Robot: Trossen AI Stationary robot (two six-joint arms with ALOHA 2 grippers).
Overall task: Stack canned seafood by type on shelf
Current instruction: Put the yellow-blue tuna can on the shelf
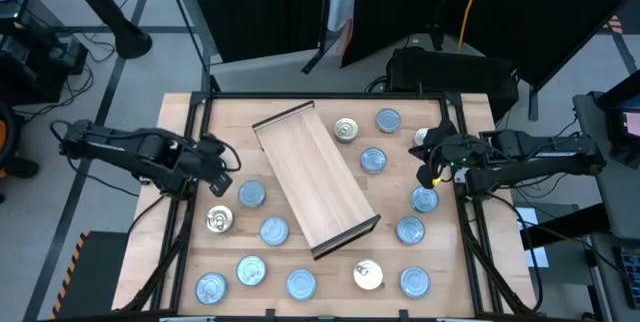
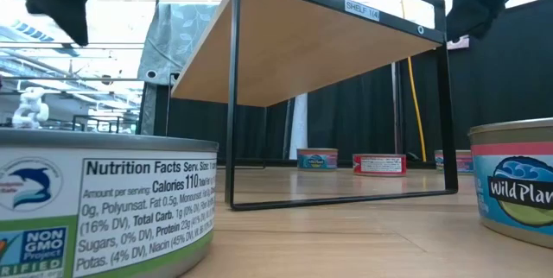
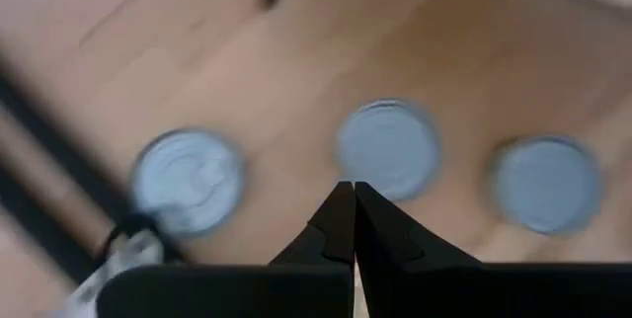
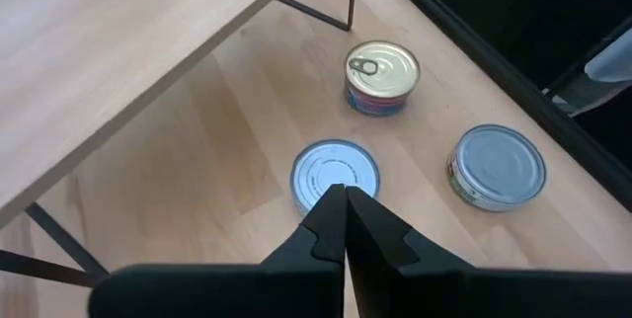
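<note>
The shelf (image 1: 315, 182) is a long light-wood board lying slantwise mid-table; in the low view the shelf (image 2: 320, 36) stands raised on thin dark frame legs, with nothing on top. Several blue-topped tins sit flat on the tabletop around it, with gold pull-tab tins (image 1: 346, 129), (image 1: 219, 221), (image 1: 368, 275) among them. My left gripper (image 1: 215, 167) hovers shut left of the shelf, above three tins; its own view shows it (image 3: 353, 195) over a blue tin (image 3: 388, 148). My right gripper (image 1: 432, 162) hovers shut right of the shelf, above a blue tin (image 4: 336, 172).
A dark frame (image 1: 200, 112) borders the wooden tabletop. Tins crowd the near edge, such as one (image 1: 301, 283) and another (image 1: 415, 282); two big near tins (image 2: 104, 209), (image 2: 518, 183) fill the low view's corners. Bare wood lies under the shelf (image 2: 346, 192). Cables and gear lie beyond the table.
</note>
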